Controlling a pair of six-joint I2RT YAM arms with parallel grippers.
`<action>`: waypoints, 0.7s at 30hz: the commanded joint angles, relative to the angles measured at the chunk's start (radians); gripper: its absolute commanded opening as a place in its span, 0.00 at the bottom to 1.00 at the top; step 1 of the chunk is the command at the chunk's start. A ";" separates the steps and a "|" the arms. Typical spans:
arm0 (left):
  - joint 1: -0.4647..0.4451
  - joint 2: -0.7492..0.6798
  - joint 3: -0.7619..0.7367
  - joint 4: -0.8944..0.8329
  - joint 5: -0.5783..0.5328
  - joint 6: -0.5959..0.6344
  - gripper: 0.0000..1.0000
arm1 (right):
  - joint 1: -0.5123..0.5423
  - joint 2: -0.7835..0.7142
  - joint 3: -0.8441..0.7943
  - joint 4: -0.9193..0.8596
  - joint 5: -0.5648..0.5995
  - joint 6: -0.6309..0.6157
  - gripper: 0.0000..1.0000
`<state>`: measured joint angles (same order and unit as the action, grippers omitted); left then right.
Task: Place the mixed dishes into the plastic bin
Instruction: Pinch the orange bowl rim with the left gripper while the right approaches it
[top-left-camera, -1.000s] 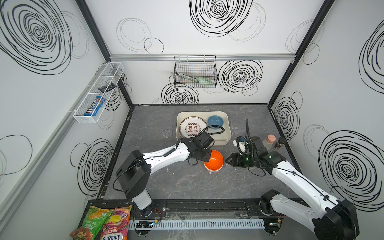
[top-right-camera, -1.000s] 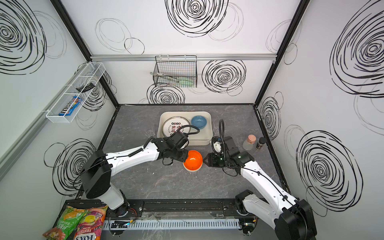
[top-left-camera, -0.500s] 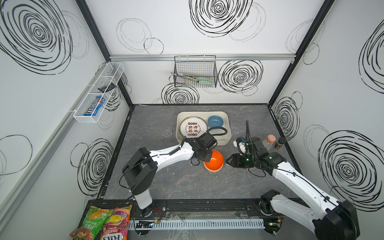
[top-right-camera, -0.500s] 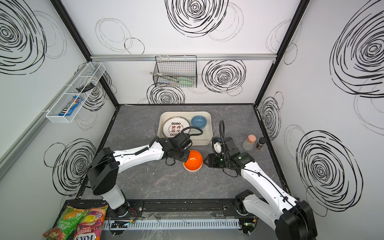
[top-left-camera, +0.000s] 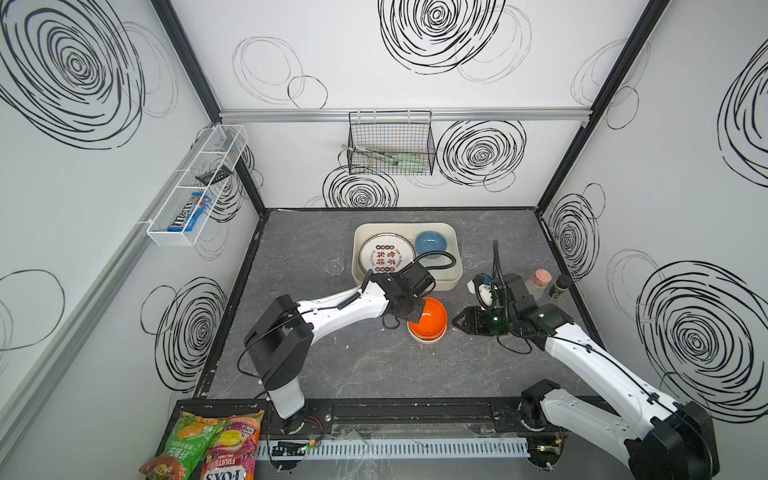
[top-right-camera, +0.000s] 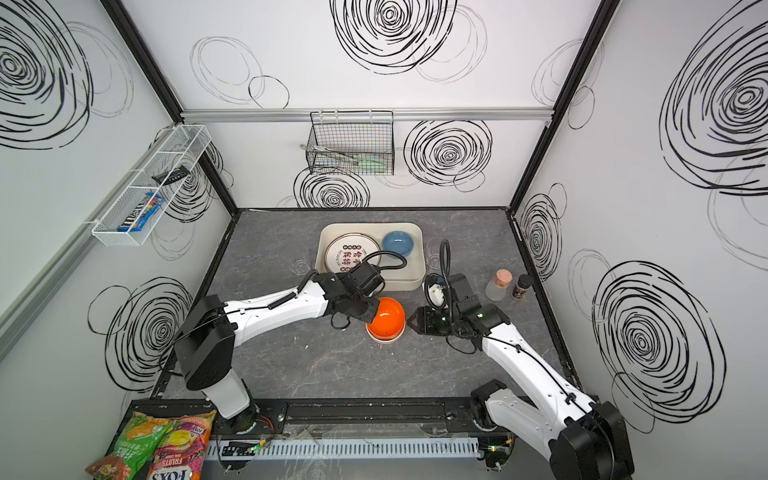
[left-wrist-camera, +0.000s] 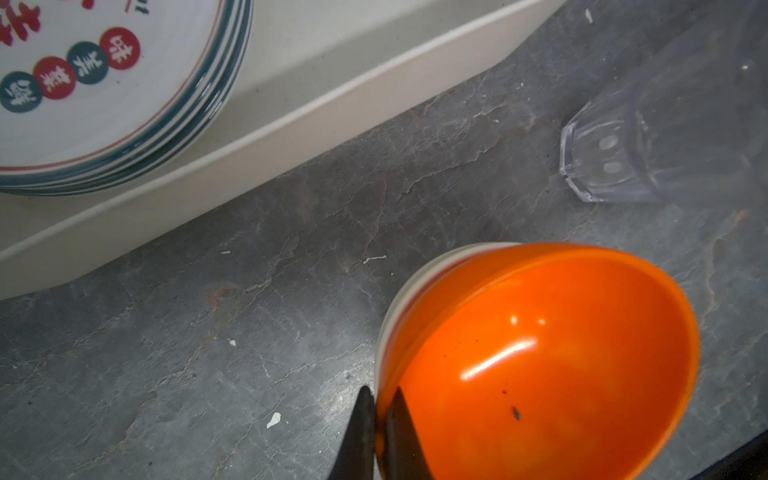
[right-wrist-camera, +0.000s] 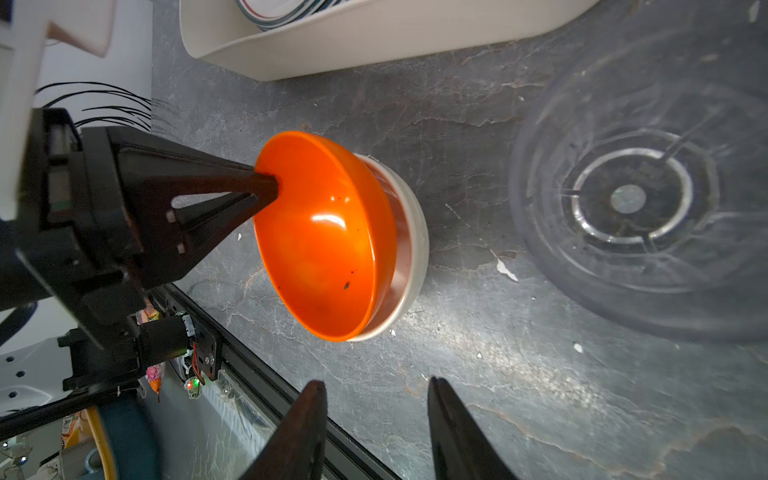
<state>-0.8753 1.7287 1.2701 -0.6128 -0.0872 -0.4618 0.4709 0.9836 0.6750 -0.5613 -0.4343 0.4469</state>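
An orange bowl (top-left-camera: 430, 318) (top-right-camera: 388, 318) sits tilted inside a cream bowl (top-left-camera: 426, 337) (right-wrist-camera: 411, 245) on the grey table, in front of the plastic bin (top-left-camera: 457, 257) (top-right-camera: 422, 257). My left gripper (top-left-camera: 415, 318) (left-wrist-camera: 380, 399) is shut on the orange bowl's (left-wrist-camera: 540, 357) left rim, one finger inside and one outside. The bin holds stacked white plates (top-left-camera: 386, 253) (left-wrist-camera: 83, 104) and a blue bowl (top-left-camera: 430, 243). Clear cups (top-left-camera: 336, 266) (top-left-camera: 469, 257) stand on either side of the bin. My right gripper (top-left-camera: 455, 322) (right-wrist-camera: 376, 386) is open just right of the bowls, holding nothing.
Two spice jars (top-left-camera: 540, 280) (top-left-camera: 559, 286) and a small white object (top-left-camera: 482, 291) stand behind the right arm. A black wire basket (top-left-camera: 390, 143) hangs on the back wall, a white mesh rack (top-left-camera: 195, 187) on the left wall. Snack bags (top-left-camera: 208, 449) lie beyond the front rail.
My left gripper has closed onto the orange bowl's rim after shifting slightly right. The right arm has not moved.
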 joint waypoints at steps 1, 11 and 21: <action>-0.001 -0.037 0.040 -0.013 0.001 0.015 0.00 | -0.007 -0.010 0.001 0.005 0.001 -0.003 0.45; 0.026 -0.109 0.048 -0.038 0.041 0.012 0.00 | -0.008 -0.020 0.078 -0.004 0.000 0.010 0.50; 0.084 -0.218 -0.004 -0.040 0.095 0.004 0.00 | 0.006 0.037 0.166 0.064 -0.022 0.061 0.52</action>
<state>-0.8101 1.5574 1.2812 -0.6579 -0.0193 -0.4568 0.4675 1.0016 0.7986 -0.5343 -0.4469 0.4858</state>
